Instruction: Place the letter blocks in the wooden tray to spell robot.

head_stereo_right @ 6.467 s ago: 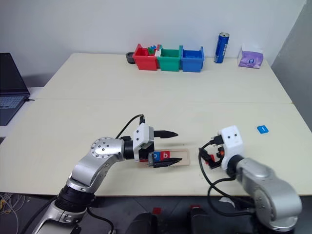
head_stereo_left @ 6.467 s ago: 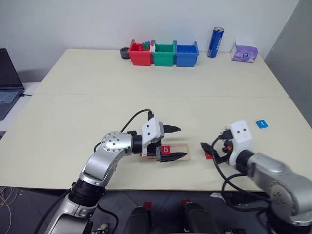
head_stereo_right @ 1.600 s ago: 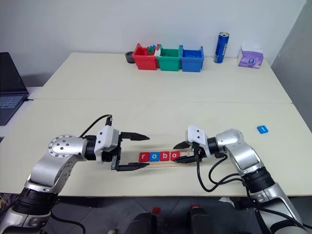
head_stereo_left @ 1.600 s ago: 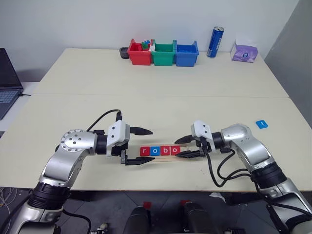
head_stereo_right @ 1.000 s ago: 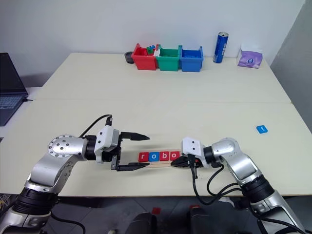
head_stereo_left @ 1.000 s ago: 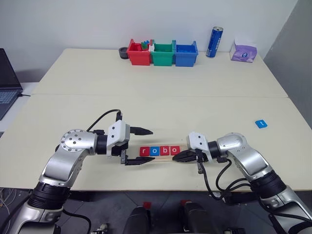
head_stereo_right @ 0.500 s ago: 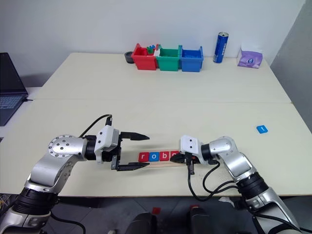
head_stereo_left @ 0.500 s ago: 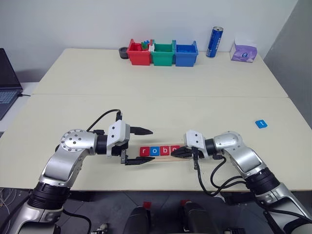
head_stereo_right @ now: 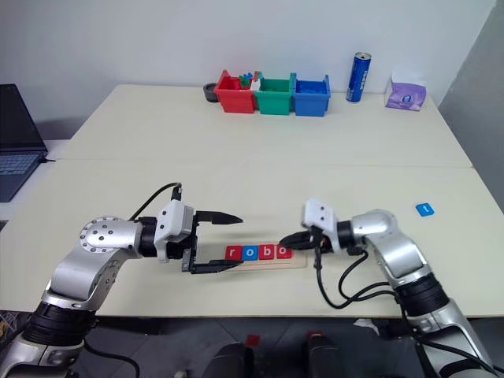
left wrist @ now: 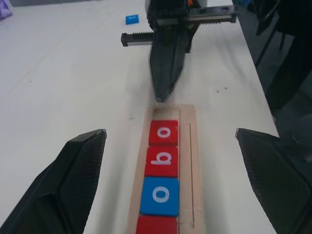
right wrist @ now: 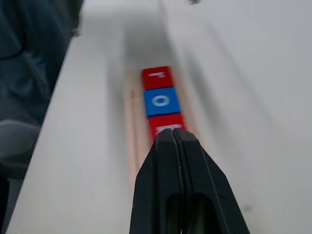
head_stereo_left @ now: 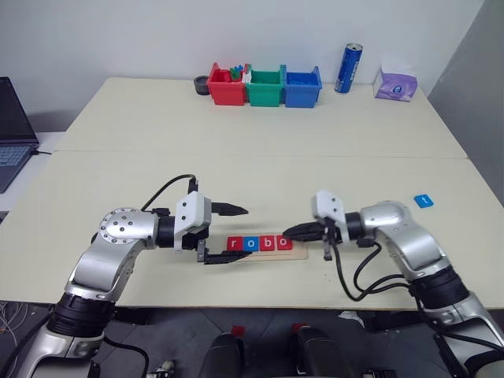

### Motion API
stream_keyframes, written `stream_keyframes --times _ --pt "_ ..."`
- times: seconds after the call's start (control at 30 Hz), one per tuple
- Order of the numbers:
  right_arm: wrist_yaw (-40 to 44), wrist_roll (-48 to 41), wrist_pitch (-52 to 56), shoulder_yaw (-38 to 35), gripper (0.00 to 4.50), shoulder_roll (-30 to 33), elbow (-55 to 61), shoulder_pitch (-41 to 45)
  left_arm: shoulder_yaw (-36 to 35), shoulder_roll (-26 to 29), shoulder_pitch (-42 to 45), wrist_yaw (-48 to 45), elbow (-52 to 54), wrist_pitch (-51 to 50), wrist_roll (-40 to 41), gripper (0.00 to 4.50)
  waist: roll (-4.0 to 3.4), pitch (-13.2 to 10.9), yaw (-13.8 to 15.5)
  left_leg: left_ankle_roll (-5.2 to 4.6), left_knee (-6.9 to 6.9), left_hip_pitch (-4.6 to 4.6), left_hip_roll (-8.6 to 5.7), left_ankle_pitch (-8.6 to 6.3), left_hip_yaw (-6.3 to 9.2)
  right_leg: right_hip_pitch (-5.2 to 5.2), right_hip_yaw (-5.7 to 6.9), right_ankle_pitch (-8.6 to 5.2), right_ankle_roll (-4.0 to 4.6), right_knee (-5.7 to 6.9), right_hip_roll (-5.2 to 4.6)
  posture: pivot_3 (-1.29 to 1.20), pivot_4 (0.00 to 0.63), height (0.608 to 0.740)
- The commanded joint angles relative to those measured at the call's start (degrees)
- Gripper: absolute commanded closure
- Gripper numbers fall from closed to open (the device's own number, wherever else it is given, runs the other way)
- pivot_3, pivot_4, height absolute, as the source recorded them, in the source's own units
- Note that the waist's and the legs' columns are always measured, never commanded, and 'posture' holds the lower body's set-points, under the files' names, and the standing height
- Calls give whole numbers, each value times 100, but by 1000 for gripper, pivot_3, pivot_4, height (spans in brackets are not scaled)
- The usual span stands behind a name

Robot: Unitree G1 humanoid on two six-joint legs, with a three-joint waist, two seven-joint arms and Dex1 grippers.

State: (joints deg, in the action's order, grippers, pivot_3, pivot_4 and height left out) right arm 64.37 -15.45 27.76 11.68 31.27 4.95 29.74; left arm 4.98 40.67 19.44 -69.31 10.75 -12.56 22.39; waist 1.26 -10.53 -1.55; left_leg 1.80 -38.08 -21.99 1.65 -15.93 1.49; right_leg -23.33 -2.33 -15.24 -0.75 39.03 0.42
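The wooden tray [head_stereo_left: 298, 250] lies near the table's front edge. Its groove holds several letter blocks in a row: red r [head_stereo_left: 235, 243], blue o [head_stereo_left: 250, 243], red b [head_stereo_left: 267, 243], red o [head_stereo_left: 283, 243]. A blue t block [head_stereo_left: 424, 201] lies alone on the table, far right. My left gripper [head_stereo_left: 237, 234] is open, its fingers on either side of the tray's left end, holding nothing. My right gripper [head_stereo_left: 287, 232] is shut and empty, its tip just above the tray's right end beside the red o [left wrist: 163, 132].
Red [head_stereo_left: 227, 87], green [head_stereo_left: 264, 87] and blue bins [head_stereo_left: 302, 87] stand at the table's far edge, with a blue can [head_stereo_left: 347, 68] and a purple tissue pack [head_stereo_left: 395, 82] to their right. A laptop [head_stereo_left: 12, 134] sits off the table's left side.
My shut right gripper has moved left to the tray's right end. The left arm has moved left, and the red o has joined the row on the tray.
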Motion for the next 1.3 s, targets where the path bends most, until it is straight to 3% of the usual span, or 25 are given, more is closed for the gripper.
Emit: stream_keyframes --times 0.03,0.13,0.43,0.7,0.93,1.3 --pt "-846 -304 613 -794 4095 -50 406 -14 131 -304 371 343 164 -162 -43 0 0 0 5 0 0 -1 -1 0 1 0 0 0 0 1 0 0 150 740" --pt "-1562 -154 753 -1233 3220 -31 477 -135 338 -630 701 621 -18 -187 -259 0 0 0 1 0 -1 -1 -5 0 -1 1 -2 0 -1 1 0 0 150 740" --pt "-3248 541 741 -2213 40 325 426 -958 966 -2059 1790 1241 -1079 10 -820 0 1 1 13 0 0 -7 -10 0 -6 0 -10 0 -1 -3 -1 0 150 740" --pt "-3617 501 750 -2760 40 554 -129 -1206 1294 -2770 2283 1357 -1924 324 -1205 0 -3 3 -29 0 4 1 -7 0 -10 0 -19 1 -1 1 7 0 150 740" --pt "-3698 481 464 -2930 40 723 -1187 -791 1315 -3188 2576 1517 -2315 441 -1371 0 -4 4 -26 0 3 1 -10 0 -18 0 -19 1 -2 0 7 0 150 740" --pt "-3818 449 206 -3087 40 902 -2835 -75 1290 -3291 2528 1517 -2229 384 -1419 0 -7 5 -23 0 3 1 -9 1 -19 0 -22 1 -2 -1 6 0 150 740"
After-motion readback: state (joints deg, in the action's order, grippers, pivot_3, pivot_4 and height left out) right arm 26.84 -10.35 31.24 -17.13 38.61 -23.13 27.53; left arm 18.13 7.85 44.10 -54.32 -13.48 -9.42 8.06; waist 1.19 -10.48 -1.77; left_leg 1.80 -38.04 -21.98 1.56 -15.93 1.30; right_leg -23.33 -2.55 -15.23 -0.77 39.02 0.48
